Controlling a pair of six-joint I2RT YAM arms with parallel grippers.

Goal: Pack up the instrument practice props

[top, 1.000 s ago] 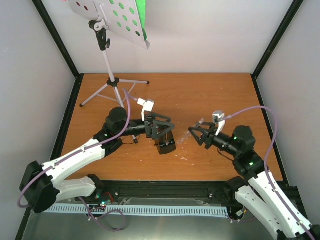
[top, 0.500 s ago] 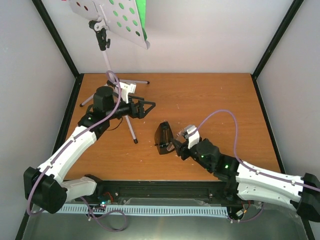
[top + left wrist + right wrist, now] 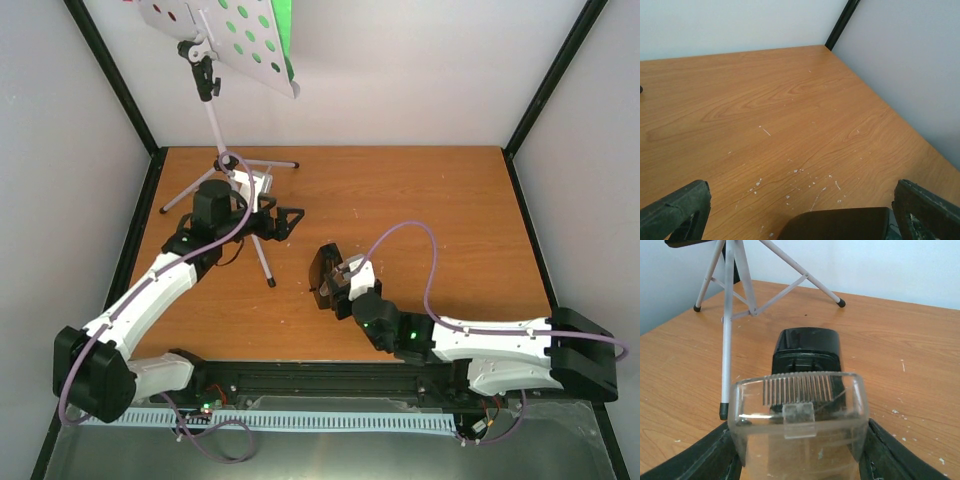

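Over the wooden table (image 3: 790, 100), right gripper (image 3: 800, 450) pinches a clear ribbed cover (image 3: 799, 395); left gripper (image 3: 800, 212) spreads wide.

Left end effector (image 3: 288, 222) withdrawn from metronome (image 3: 323, 272) to stand leg (image 3: 263, 262); right end effector (image 3: 345, 285) brought clear cover (image 3: 800, 440) up against metronome.

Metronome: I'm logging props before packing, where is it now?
In the top view the metronome stands near the table's middle, just right of the music stand's nearest leg, with the right gripper holding its clear cover beside it.
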